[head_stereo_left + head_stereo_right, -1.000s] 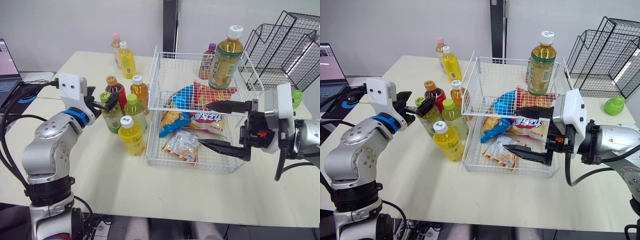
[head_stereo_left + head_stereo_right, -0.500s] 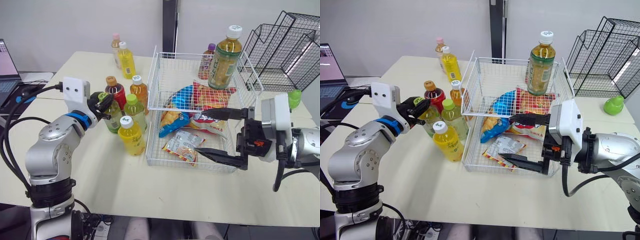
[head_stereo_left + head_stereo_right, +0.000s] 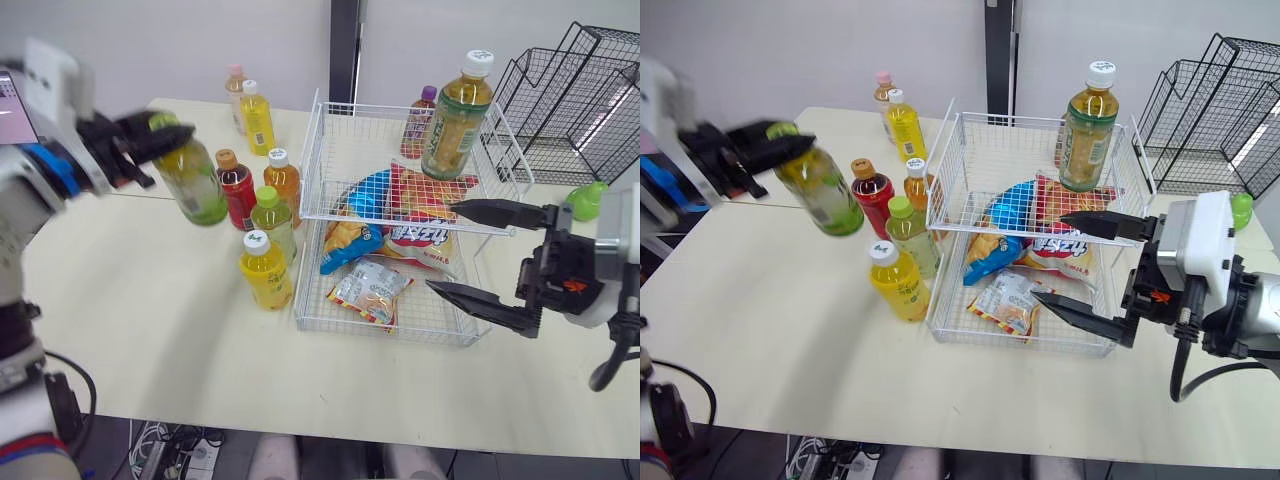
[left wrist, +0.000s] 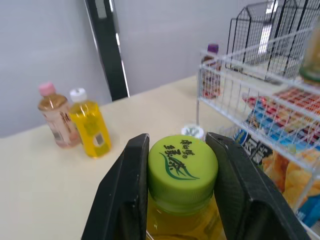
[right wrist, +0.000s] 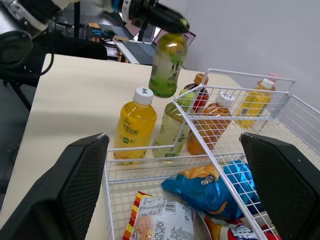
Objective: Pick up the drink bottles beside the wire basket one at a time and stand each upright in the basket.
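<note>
Since the earlier frames, the green-capped bottle (image 3: pixel 192 180) has been lifted out of the cluster by the left gripper (image 4: pixel 182 170) and carried up and toward the robot's left, while the right gripper (image 3: pixel 441 246) has been kept at the basket's front right. On the table (image 3: pixel 150 320), the wire basket (image 3: pixel 390 106) is set to the robot's right of the lifted bottle. Snack bags (image 3: pixel 400 225) are spread over its nearer half, and one large bottle (image 3: pixel 452 118) is already stood upright in its far right corner. Just beside the basket's left wall, a red bottle (image 3: pixel 237 190), an amber bottle (image 3: pixel 282 180), a pale green bottle (image 3: pixel 272 215) and a yellow bottle (image 3: pixel 265 270) are left standing. Two more bottles (image 3: pixel 254 115) are set farther back. The lifted bottle is clamped at its cap between the left fingers (image 4: pixel 132 190) and is held in the air, clear of the table. Its long axis is tilted, with the cap up toward the robot's left and the base down toward the basket. The right gripper is spread wide, and nothing is held in it. It is judged that the bottle must be carried rightward over the left wall, brought upright, and lowered where the floor is free of bags, probably at the far left.
</note>
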You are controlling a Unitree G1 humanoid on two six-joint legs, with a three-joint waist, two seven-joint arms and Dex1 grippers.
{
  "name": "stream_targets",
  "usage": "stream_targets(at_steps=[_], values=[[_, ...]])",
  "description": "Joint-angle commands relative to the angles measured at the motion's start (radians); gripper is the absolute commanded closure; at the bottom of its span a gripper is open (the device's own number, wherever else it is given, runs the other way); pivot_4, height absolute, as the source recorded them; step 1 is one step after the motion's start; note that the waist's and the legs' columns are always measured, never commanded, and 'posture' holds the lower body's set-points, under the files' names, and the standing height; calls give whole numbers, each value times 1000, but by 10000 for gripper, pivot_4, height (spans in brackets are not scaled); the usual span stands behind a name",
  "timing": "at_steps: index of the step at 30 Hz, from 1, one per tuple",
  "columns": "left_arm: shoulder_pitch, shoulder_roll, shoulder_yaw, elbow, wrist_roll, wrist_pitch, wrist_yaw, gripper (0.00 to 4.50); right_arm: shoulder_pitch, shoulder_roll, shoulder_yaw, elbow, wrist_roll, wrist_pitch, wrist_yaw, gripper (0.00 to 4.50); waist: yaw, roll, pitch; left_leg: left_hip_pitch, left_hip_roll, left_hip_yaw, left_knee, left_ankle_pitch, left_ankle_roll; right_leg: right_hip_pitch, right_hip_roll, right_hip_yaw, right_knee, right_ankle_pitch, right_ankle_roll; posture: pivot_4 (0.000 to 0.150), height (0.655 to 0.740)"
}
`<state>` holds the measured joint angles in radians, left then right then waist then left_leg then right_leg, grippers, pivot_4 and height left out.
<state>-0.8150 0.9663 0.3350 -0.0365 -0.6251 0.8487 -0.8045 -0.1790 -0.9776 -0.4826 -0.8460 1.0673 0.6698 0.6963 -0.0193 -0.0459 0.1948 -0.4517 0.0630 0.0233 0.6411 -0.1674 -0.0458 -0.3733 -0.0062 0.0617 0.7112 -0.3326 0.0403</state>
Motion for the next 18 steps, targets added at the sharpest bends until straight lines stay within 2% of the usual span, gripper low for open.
stream_targets(at_steps=[1,5,10,14,18], values=[[-253,46,-87,112,-26,32,-110,31449,80,-24,-151,-73,70,11,-16,0,7,-1,0,0,0,0,0,0,0,0,0,0,0,0,0,1500,7207],[-576,20,-202,371,65,-11,-174,31449,197,-5,-270,-148,112,0,-68,0,12,-1,0,-1,-1,1,0,0,0,-1,1,0,-1,-1,2,1500,7207],[-895,-131,-303,652,157,-93,-248,31449,316,-4,-352,-201,157,-60,-133,0,11,-1,1,-2,0,0,0,0,0,-1,2,1,-2,-2,4,1500,7207],[-1035,-259,-315,833,198,-145,-288,31449,420,-34,-410,-201,206,-150,-180,0,15,-1,1,-2,-1,0,0,0,0,0,1,0,-3,-2,4,1500,7207],[-1056,-375,-329,954,252,-228,-306,31449,528,-75,-441,-201,228,-246,-228,0,9,-1,1,-2,-1,1,-1,0,0,-1,2,1,-3,-2,4,1500,7207]])
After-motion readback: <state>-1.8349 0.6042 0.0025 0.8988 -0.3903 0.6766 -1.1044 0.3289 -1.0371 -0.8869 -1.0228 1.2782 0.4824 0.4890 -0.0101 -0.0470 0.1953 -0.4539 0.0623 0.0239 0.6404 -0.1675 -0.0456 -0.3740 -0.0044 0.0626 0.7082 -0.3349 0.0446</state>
